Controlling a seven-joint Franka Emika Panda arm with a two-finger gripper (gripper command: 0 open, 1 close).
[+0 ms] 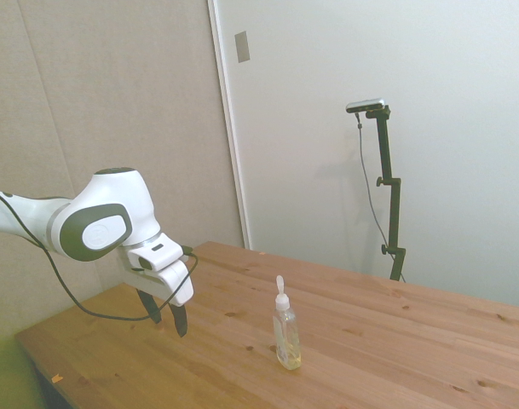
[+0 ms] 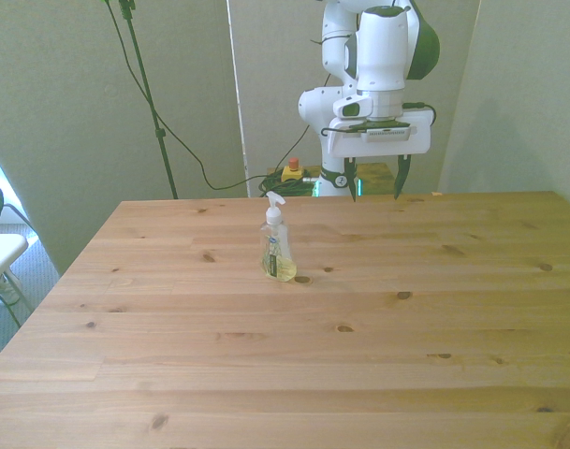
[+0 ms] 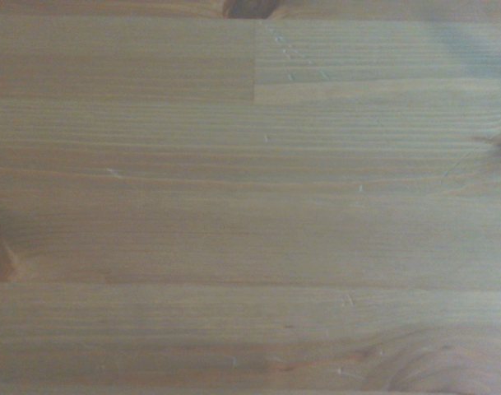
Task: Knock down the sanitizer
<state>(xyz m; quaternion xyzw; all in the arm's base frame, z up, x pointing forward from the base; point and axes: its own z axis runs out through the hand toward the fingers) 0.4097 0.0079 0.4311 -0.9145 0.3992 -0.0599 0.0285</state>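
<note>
Front view: the sanitizer (image 2: pixel 277 251) is seen upright on the table (image 2: pixel 359 374), toward the front view's left of the gripper (image 2: pixel 375 182).
Jaws: spread, empty.
Approach: the bottle's upper part is best pushed sideways.

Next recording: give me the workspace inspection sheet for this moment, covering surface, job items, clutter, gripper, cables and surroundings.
Surface: wooden table, knotty planks; the wrist view shows only bare wood.
Job's things: sanitizer standing upright, not yet knocked down, yellowish liquid low in the bottle.
Clutter: nothing seen on the table.
Gripper: gripper open, empty, above the far edge, apart from the sanitizer, toward the front view's right of it.
Cables: black cable looping from the arm to the gripper.
Surroundings: pale walls; small red-topped button behind the table.
</note>
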